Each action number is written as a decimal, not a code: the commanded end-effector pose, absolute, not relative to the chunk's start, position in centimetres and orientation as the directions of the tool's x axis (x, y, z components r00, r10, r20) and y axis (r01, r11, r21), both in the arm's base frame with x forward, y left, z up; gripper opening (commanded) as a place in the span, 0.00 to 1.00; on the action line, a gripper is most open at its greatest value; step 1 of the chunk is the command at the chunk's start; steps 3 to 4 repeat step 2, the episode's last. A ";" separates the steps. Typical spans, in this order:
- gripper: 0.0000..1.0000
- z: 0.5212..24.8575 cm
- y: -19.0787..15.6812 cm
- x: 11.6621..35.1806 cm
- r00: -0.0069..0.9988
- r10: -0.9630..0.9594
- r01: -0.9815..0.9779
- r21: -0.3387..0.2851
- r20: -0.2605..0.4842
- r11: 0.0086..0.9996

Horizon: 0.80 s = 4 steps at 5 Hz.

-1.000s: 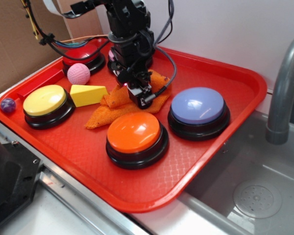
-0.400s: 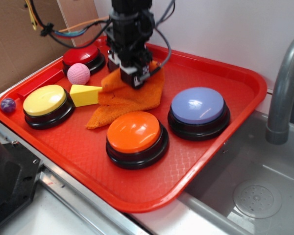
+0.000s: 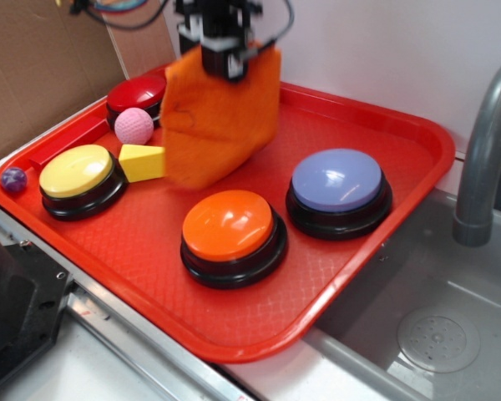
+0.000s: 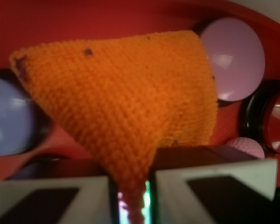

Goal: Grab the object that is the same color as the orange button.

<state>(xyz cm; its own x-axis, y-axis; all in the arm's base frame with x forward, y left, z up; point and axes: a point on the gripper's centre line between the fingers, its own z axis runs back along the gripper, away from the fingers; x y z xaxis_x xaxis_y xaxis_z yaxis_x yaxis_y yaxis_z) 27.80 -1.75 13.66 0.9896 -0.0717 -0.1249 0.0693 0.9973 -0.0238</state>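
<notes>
In the exterior view you see the hand (image 3: 225,60) at the top of the frame, closed on the upper edge of the orange cloth (image 3: 221,117), which hangs below it in a loose, slightly blurred drape above the red tray (image 3: 401,167). The cloth's lower edge hangs just above the tray floor, behind the orange button (image 3: 230,225) and to the left of the lavender-blue button (image 3: 337,182); you cannot tell whether its lowest tip touches the tray. The orange button sits toward the front of the tray on its black base. To the left you find the yellow button (image 3: 75,171), with a yellow wedge block (image 3: 142,161) just beside it, a pink textured ball (image 3: 134,125) behind the wedge, and a red button (image 3: 135,92) at the rear left, partly hidden by the cloth. A small purple ball (image 3: 13,179) lies at the tray's left edge. The tray rests on the counter (image 3: 108,368) beside a steel sink (image 3: 434,334) with a grey faucet (image 3: 484,142). In the wrist view the cloth (image 4: 126,107) fills the middle of the frame, a narrow fold of it pinched between the two pale fingers (image 4: 51,198), which stand nearly together.
</notes>
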 end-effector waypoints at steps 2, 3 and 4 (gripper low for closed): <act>0.00 20.1 -1.9 29.4 1.000 0.007 -0.007 0.000 0.015 1.000; 0.00 20.1 -1.9 29.4 1.000 0.007 -0.007 0.000 0.015 1.000; 0.00 20.1 -1.9 29.4 1.000 0.007 -0.007 0.000 0.015 1.000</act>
